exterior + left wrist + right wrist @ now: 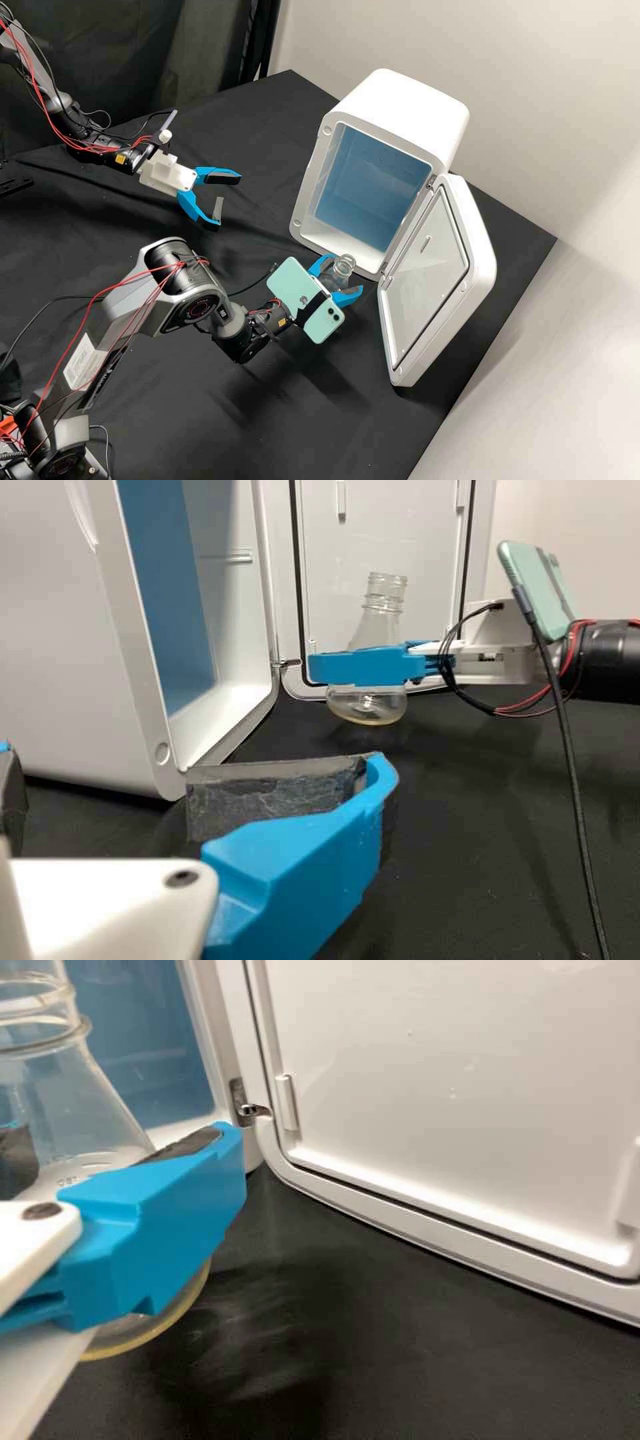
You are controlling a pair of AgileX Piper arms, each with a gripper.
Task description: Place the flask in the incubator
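The white incubator [400,107] stands at the bench's far right, its blue inside [367,180] exposed and its door [440,280] swung wide to the right. A clear glass flask [341,267] hangs upright just above the black cloth, in front of the incubator's lower rim near the door hinge. My right gripper [337,283] is shut on the flask [60,1110], one blue finger [150,1220] across its body. In the left wrist view the flask [378,630] sits in that gripper [365,667], in front of the door [400,540]. My left gripper [225,200] is open and holds nothing, left of the incubator [60,630].
A mint-green phone [307,300] is mounted on the right wrist, with red and black cables [560,710] trailing behind it. The bench edge [507,313] drops off just past the open door. Bare black cloth [267,120] lies between the left gripper and the incubator.
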